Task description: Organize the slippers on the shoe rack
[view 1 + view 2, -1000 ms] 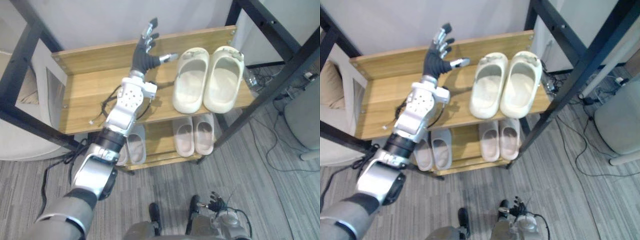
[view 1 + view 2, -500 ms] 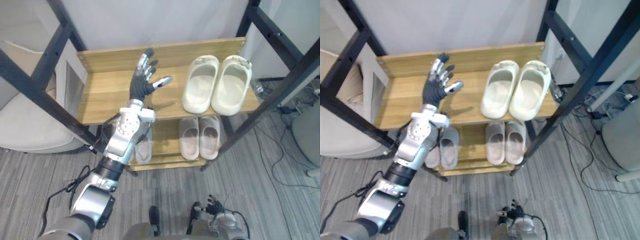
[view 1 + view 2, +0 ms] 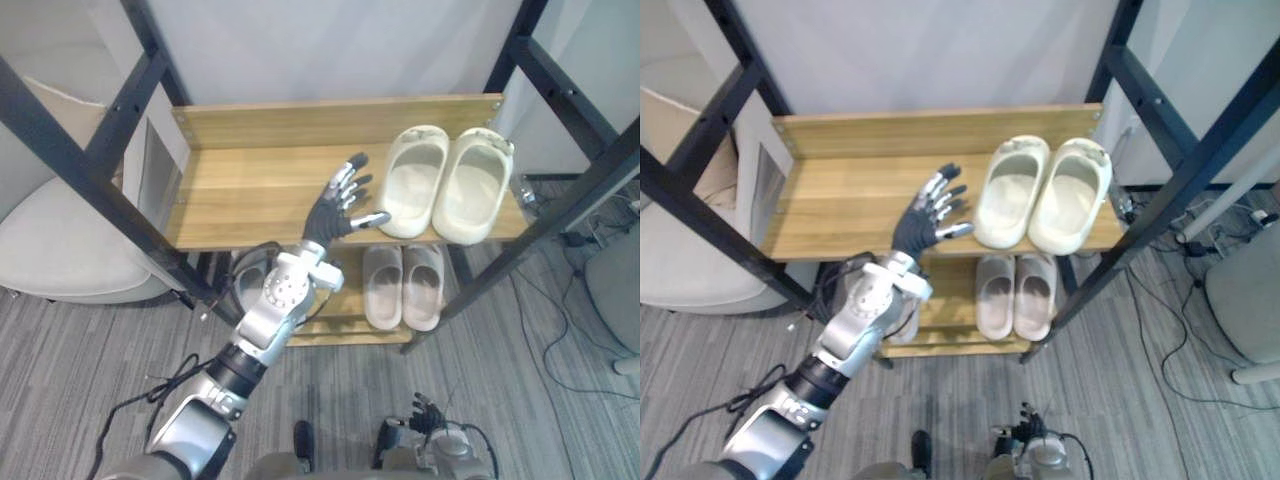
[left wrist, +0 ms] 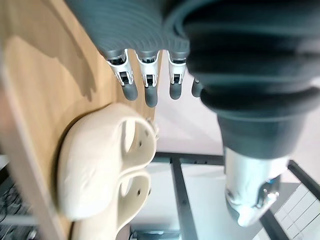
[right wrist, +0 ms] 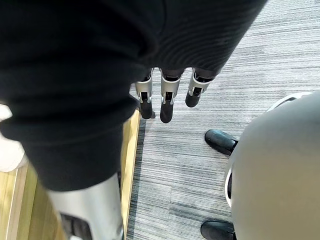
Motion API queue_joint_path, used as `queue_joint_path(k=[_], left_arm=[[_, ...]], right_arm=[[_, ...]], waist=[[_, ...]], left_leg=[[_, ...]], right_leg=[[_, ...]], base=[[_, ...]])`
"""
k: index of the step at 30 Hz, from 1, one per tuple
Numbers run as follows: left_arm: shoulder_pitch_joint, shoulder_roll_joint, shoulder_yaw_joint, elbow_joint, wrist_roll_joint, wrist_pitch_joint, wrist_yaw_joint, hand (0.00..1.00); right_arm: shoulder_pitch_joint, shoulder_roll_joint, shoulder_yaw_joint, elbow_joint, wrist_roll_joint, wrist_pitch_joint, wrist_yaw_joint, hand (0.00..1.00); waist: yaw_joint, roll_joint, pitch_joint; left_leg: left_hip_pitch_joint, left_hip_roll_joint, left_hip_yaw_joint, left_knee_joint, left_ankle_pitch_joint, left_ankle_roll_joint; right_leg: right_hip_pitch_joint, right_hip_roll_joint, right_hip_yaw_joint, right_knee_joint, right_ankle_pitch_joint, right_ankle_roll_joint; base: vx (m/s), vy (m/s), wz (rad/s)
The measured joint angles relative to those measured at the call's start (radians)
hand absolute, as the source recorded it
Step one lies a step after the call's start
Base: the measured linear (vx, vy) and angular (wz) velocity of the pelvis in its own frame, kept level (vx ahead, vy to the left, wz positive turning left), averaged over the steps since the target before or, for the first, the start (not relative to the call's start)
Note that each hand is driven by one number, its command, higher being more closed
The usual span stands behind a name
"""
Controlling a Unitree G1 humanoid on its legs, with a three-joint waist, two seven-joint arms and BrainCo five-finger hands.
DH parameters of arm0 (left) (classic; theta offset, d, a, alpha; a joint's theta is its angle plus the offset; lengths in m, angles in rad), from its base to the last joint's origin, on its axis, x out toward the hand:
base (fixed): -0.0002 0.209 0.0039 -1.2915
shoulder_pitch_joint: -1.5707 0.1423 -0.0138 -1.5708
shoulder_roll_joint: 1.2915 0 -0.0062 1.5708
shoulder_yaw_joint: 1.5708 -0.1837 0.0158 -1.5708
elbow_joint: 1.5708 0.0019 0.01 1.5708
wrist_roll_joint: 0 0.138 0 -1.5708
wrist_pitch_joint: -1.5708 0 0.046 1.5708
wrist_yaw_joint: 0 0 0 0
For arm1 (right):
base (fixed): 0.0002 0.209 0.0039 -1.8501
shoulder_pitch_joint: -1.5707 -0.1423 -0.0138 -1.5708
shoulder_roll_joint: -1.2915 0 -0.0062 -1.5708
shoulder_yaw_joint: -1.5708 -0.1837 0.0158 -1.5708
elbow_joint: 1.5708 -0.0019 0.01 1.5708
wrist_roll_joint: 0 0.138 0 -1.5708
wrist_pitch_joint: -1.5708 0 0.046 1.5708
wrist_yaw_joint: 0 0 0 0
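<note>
A pair of cream slippers stands side by side at the right end of the wooden top shelf. My left hand hovers over the shelf's front edge just left of that pair, open with its fingers spread and empty; its thumb points at the nearer cream slipper. On the lower shelf sits a pale pink pair. My arm partly hides a grey pair to its left. My right hand hangs low over the floor, its fingers straight and holding nothing.
Black metal posts frame the rack on both sides. A light grey cushioned seat stands to the left. Cables trail over the grey carpet to the right, near a rounded grey object.
The camera has shifted. My left hand has drawn back from the rear of the top shelf to its front edge, staying open and ending close to the cream pair.
</note>
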Motion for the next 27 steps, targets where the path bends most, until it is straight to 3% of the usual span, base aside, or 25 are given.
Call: queue_joint_path(k=[27], left_arm=[[-0.050,-0.036,-0.092,0.070,0.001,-0.003,0.017,0.00]], right_arm=[[-0.001,0.003,0.011,0.005,0.000,0.000,-0.027,0.00]], waist=[[-0.012,-0.024,-0.003]], left_leg=[[0.005,0.001,0.030,-0.005,-0.001,-0.002]], right_leg=[[-0.007,-0.001,0.021,-0.006,0.001,0.003]], base=[[0.00,0.001,-0.01]])
